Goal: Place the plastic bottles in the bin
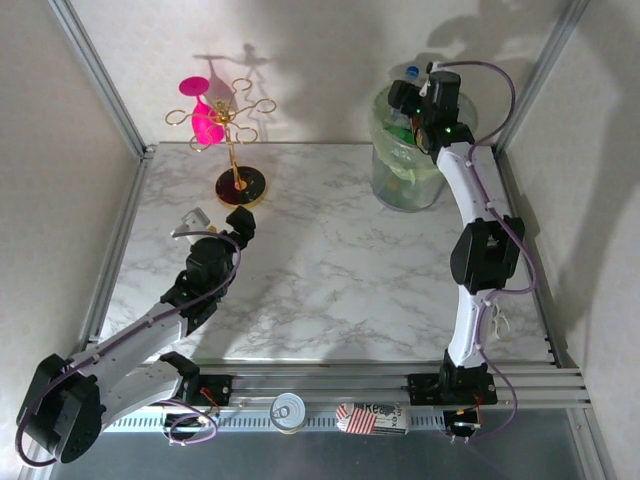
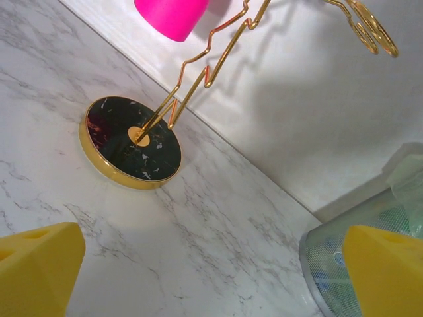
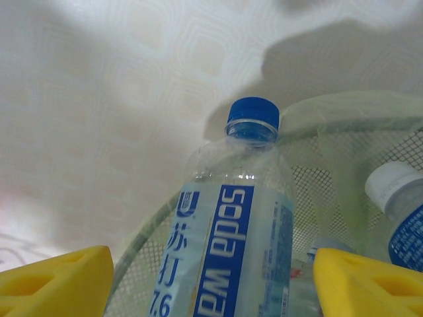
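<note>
I saw the right gripper [image 3: 211, 259] poised at the bin [image 1: 402, 188], in the upper right of the overhead frame. Its yellow fingers [image 3: 56, 281] stood spread. A clear bottle [image 3: 231, 244] with a blue cap and blue label stood upright between them, with a gap showing on each side. At the right edge of the wrist frame, a second bottle [image 3: 400, 214] sat inside the bin's mesh wall. The left gripper [image 2: 211, 277] was wide open and empty over the marble table [image 2: 198, 251], facing the gold stand [image 2: 132, 148] with its pink glass [image 2: 172, 14].
</note>
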You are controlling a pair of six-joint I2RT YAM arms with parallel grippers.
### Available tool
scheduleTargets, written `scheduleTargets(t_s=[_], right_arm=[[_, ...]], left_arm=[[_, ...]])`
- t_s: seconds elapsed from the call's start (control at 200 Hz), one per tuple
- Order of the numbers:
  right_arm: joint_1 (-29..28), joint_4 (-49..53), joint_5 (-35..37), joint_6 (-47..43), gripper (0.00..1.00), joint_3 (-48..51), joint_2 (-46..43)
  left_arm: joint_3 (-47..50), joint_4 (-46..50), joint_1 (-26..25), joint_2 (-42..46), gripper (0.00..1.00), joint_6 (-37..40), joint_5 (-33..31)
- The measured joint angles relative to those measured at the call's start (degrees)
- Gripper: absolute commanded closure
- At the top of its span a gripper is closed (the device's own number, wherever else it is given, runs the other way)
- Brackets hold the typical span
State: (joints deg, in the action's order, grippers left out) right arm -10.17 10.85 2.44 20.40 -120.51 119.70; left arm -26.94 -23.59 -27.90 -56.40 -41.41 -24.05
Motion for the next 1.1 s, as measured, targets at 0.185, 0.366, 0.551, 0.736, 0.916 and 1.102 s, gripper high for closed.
scheduleTargets(t_s=[0.185,0.366,0.551,0.736,0.916,1.102], right_arm=[[-0.59,3.67,2.58,-0.04,0.2,-8.22,6.05],[-0.96,5.9,4.48,-0.7,0.2,-13.03,9.6],[-1.25,5.2,4.48,-2.08,0.18,-11.26,8.5],[-2.38,4.74,3.52,-4.09,0.01,-4.79,2.19],[-3.76,1.77,2.43,-6.16,0.01,5.86,-10.84],[-3.89,-5.9,-1.2,-7.85,0.01,25.51,-29.88]], left_arm=[[0.0,0.37,0.55,1.25,0.0,0.0,-0.02],[0.04,0.66,1.2,3.23,0.0,0.0,-0.07],[0.52,1.22,2.03,5.05,0.0,0.0,-0.81],[0.92,2.01,3.54,5.6,0.0,0.15,-1.75],[0.92,2.58,5.75,6.45,0.0,1.42,-2.89],[0.92,2.86,8.79,6.67,0.0,4.11,-4.0]])
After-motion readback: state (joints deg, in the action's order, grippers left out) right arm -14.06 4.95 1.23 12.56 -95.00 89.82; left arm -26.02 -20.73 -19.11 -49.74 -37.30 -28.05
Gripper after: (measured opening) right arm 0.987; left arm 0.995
